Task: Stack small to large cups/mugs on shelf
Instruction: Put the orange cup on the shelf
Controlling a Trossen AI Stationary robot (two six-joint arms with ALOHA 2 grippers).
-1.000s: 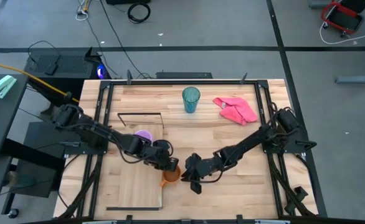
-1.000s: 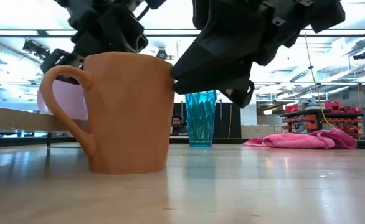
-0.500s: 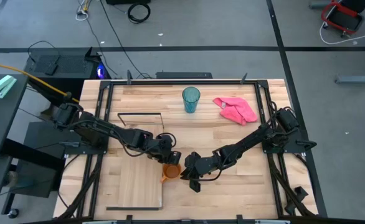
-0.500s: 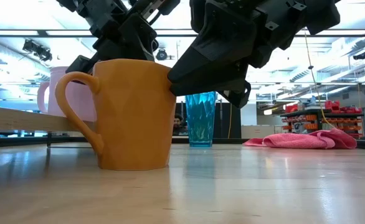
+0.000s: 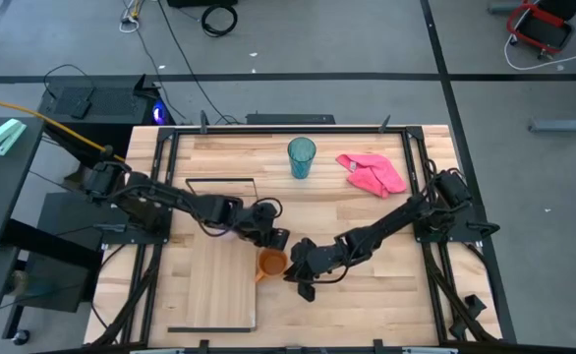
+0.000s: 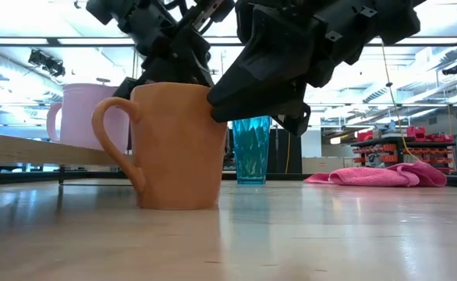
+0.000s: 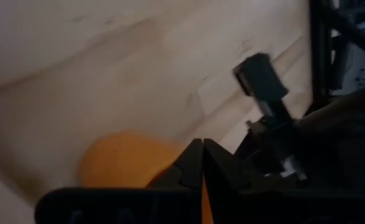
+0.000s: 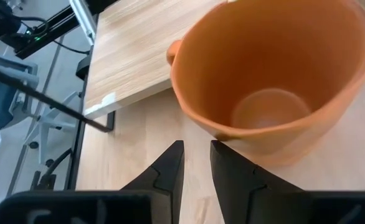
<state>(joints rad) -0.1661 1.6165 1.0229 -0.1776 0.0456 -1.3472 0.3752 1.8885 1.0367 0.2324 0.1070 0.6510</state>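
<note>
The orange mug stands upright on the tabletop just right of the shelf plank, its handle toward the plank. My right gripper is at the mug's right side, its fingers nearly together with nothing between them. My left gripper is shut, just above and beyond the mug's far rim. The lilac mug stands on the plank behind; my left arm hides it in the high view. The teal tumbler stands at the table's far middle. My left gripper hovers over the orange mug's far rim; whether it touches the mug I cannot tell. My right gripper has its fingertips against the mug's outer wall just below the rim, coming slanting down from the table's right. The mug stands upright on the table.
A pink cloth lies at the far right. The shelf's thin black wire frame stands at the plank's far end. Black frame rails run along both table sides.
The orange mug has slid upright along the table toward the far edge, staying beside the plank. My right gripper has followed it the same way. My left gripper has gone toward the far and right edges, uncovering the lilac mug in the low view.
</note>
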